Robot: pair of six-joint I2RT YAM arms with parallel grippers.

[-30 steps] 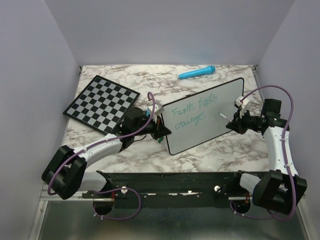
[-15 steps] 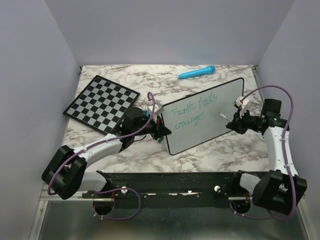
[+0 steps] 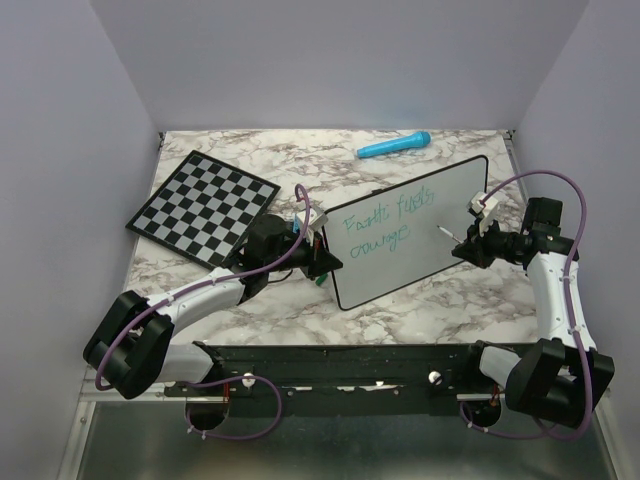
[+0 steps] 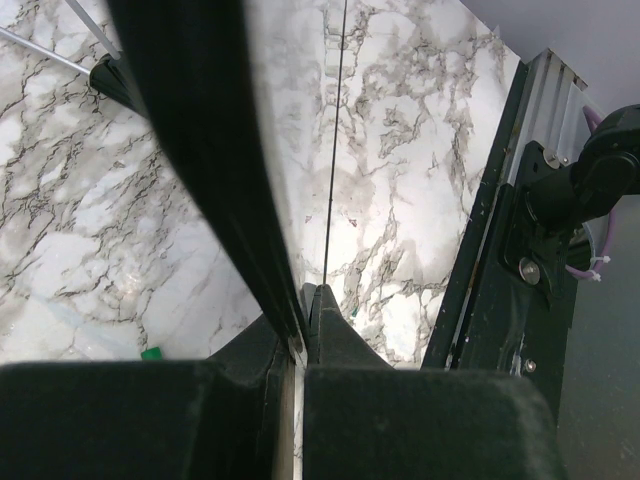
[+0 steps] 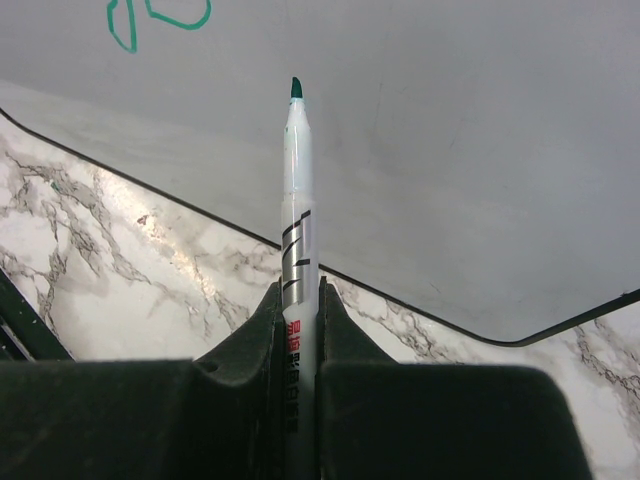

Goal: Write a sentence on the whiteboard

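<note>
L arm (image 3: 190, 300), R arm (image 3: 555, 290): white link shells, black joints; purple cables (image 3: 548, 173) w/ white zip ties. L gripper (image 4: 306, 310), R gripper (image 5: 300, 300): black. Base rail (image 3: 340, 365): black, silver screws.

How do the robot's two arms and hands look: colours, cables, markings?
The left arm and the right arm have white links and black joints. A purple cable loops along each. The left hand and the right hand are matt black and blocky. No markings visible.

The right gripper (image 5: 297, 300) clamps a white marker (image 5: 299, 230) — green tip up, over the whiteboard (image 5: 450, 150); contact cannot be told. A scrap of the teal sentence (image 5: 180, 26) shows top left. The board's black frame crosses the marble tabletop (image 5: 130, 270).
</note>
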